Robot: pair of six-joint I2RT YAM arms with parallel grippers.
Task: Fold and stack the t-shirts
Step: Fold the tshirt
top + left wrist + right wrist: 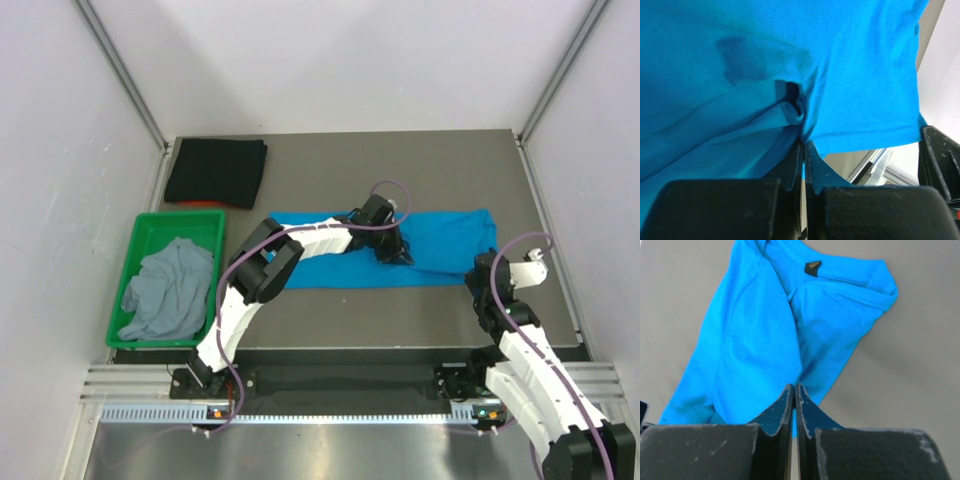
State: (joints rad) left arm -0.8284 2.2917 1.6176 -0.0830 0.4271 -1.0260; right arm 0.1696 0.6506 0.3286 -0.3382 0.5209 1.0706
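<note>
At the left edge of the overhead view, one green plastic bin [150, 222] holds one crumpled grey cloth t-shirt [170, 290]. Just above it, in the upper left of the grey tabletop [400, 160], one black cloth t-shirt [215, 172] lies folded flat. In the centre, one bright blue cloth t-shirt [445, 235] lies as a wide band. That makes at least four shirts, with an orange-red one under the black. The left claw [802, 145] is shut on a puckered pinch of blue cloth near the band's middle. At the band's lower right, the right claw [793, 390] is closed tight over the cloth edge, though I cannot tell whether it grips any fabric. The step in hand looks like folding the blue shirt, with the grey one not yet started. The next move likely calls for letting go of the pinched cloth without dragging the rest.
</note>
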